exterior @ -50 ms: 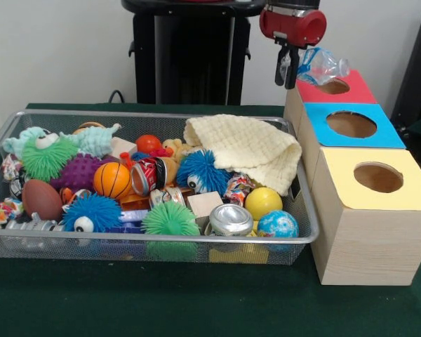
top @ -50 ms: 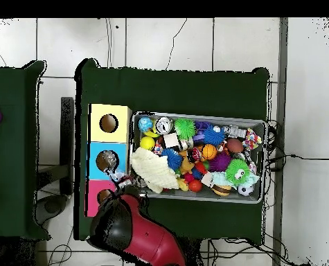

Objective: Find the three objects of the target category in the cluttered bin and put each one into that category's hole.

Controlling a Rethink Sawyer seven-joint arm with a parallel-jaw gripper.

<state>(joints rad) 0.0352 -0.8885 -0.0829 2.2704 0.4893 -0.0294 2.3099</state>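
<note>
Gripper point(exterior @ -50 ms: 289, 70): closed on a crumpled clear plastic bottle point(exterior @ -50 ms: 321, 67), held by one end, the body sticking out to the right.
Position: between the bin and the blue-topped box, the middle of three; the bottle reaches out over that box.
Risk, release: the bottle lies crosswise and looks wider than the opening; it may bridge the rim and stay on top.
Risk, grip: thin plastic may spring or slip sideways toward the red-topped box.
Remaining: wire bin point(exterior @ -50 ms: 302, 235) at left holds cans, e.g. a silver can point(exterior @ -50 ms: 231, 219); the cream cloth point(exterior @ -50 ms: 245, 147) may hide others.
</note>
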